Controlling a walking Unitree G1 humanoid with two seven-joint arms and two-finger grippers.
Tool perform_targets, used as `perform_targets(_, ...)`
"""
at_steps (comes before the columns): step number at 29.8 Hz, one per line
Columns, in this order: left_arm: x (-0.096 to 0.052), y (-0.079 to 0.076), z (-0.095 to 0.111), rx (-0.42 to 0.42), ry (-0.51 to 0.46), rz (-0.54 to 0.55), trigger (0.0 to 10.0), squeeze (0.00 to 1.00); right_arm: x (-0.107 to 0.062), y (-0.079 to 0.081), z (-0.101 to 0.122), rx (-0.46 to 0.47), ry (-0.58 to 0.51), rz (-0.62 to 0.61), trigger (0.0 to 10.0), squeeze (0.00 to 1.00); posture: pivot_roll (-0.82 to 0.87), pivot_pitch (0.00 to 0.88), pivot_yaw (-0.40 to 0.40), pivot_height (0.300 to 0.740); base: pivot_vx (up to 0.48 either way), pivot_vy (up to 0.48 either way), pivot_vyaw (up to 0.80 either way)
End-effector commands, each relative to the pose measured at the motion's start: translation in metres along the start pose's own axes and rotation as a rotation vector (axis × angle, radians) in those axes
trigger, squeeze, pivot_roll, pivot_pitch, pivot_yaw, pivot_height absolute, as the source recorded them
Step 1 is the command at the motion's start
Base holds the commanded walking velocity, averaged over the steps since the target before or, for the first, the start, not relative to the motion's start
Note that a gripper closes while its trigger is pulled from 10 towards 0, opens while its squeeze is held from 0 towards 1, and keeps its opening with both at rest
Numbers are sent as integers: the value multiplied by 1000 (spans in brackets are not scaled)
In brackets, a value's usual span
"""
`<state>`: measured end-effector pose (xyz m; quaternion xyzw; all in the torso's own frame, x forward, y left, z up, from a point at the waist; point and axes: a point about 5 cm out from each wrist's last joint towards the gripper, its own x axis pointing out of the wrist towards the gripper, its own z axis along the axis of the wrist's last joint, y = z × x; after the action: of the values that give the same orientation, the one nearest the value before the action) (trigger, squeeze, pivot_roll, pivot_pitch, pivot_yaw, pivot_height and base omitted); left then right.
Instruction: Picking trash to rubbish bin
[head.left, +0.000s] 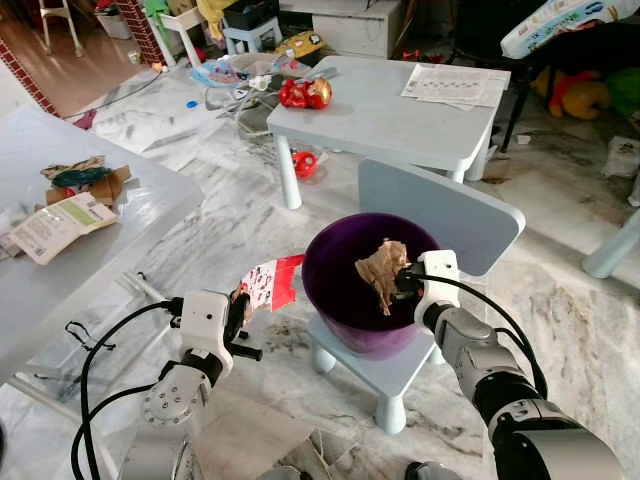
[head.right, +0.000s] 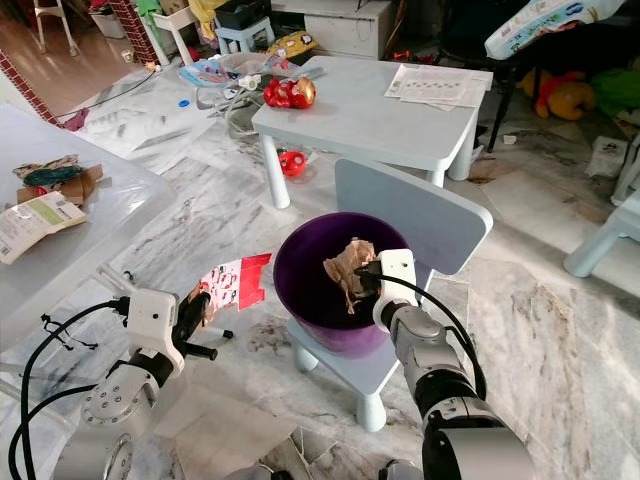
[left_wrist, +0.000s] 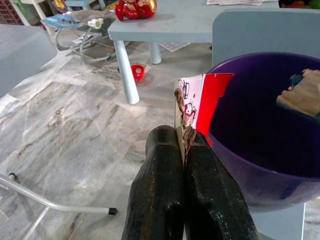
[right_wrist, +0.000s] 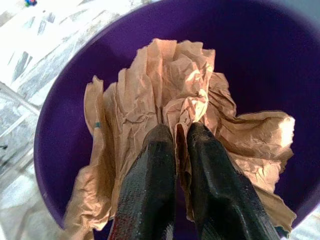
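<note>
Head views: a purple bin (head.left: 345, 320) sits on a pale blue chair (head.left: 440, 215) on the marble floor (head.left: 560, 300). The right gripper (head.left: 398, 280) hangs over the bin's mouth, clenched on crumpled brown paper (head.left: 380, 275) that dangles inside the rim. The left gripper (head.left: 240, 308), just left of the bin, grasps a red and white wrapper (head.left: 270, 282) with small cartoon prints; no words on it can be read. Behind the chair stands a pale blue table (head.left: 400, 115) with a red toy (head.left: 305, 93) and printed sheets (head.left: 450, 84), their text too small to read. On the grey table (head.left: 60, 290) at left lie a green and white packet (head.left: 60, 225), its label illegible, and brown scraps (head.left: 85, 178). A plain beige tile lies in the floor near the robot.

Left wrist view: 2 black fingers (left_wrist: 160, 190) are pressed together on the wrapper's (left_wrist: 200, 102) torn edge, the wrapper standing beside the bin (left_wrist: 270, 150) wall. A metal leg (left_wrist: 50, 202) crosses the floor nearby.

Right wrist view: 2 fingers (right_wrist: 150, 190) pinch a fold of the paper (right_wrist: 150, 105), which spreads wide inside the bin (right_wrist: 250, 45).
</note>
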<state>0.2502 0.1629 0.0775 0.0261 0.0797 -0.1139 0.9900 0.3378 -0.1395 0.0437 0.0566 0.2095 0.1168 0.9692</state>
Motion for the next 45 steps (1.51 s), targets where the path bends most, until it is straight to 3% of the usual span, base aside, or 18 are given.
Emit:
perform_targets(1, -3, 3, 1, 10, 11, -9, 10000, 0, 3, 5, 3, 11, -4, 9, 10000, 1000, 85, 115, 150, 740, 0, 0, 0)
perform_targets(19, 7, 5, 9, 18, 5, -14, 10000, 0, 3, 5, 2, -23, -26, -28, 10000, 1000, 76, 102, 154, 740, 0, 0, 0)
perform_targets(22, 12, 2, 14, 4, -11, -25, 10000, 0, 3, 4, 11, -87, -77, -44, 10000, 1000, 73, 101, 154, 740, 0, 0, 0)
perform_targets(24, 20, -5, 21, 7, -35, -67, 10000, 0, 1, 3, 23, -179, -177, -72, 10000, 1000, 47, 101, 155, 740, 0, 0, 0)
perform_targets(27, 30, -14, 27, 8, -59, -116, 10000, 0, -5, 5, 30, -245, -281, -89, 10000, 1000, 18, 104, 160, 740, 0, 0, 0)
perform_targets(31, 37, -19, 31, -4, -72, -137, 10000, 0, -12, 11, 32, -255, -352, -50, 10000, 1000, 6, 106, 164, 740, 0, 0, 0)
perform_targets(34, 54, -31, 37, -3, -89, -197, 10000, 0, -39, 25, 30, -273, -424, 28, 10000, 1000, -44, 116, 175, 740, 0, 0, 0)
perform_targets(36, 56, -32, 38, -1, -89, -206, 10000, 0, -44, 27, 30, -276, -420, 38, 10000, 1000, -55, 117, 177, 740, 0, 0, 0)
perform_targets(40, 68, -37, 36, -17, -81, -226, 10000, 0, -66, 32, 27, -270, -368, 78, 10000, 1000, -93, 124, 186, 740, 0, 0, 0)
perform_targets(43, 81, -48, 31, -24, -49, -269, 10000, 0, -92, 40, 23, -252, -280, 209, 10000, 1000, -132, 133, 197, 740, 0, 0, 0)
perform_targets(45, 83, -50, 30, -23, -43, -279, 10000, 0, -97, 40, 23, -261, -268, 230, 10000, 1000, -136, 134, 199, 740, 0, 0, 0)
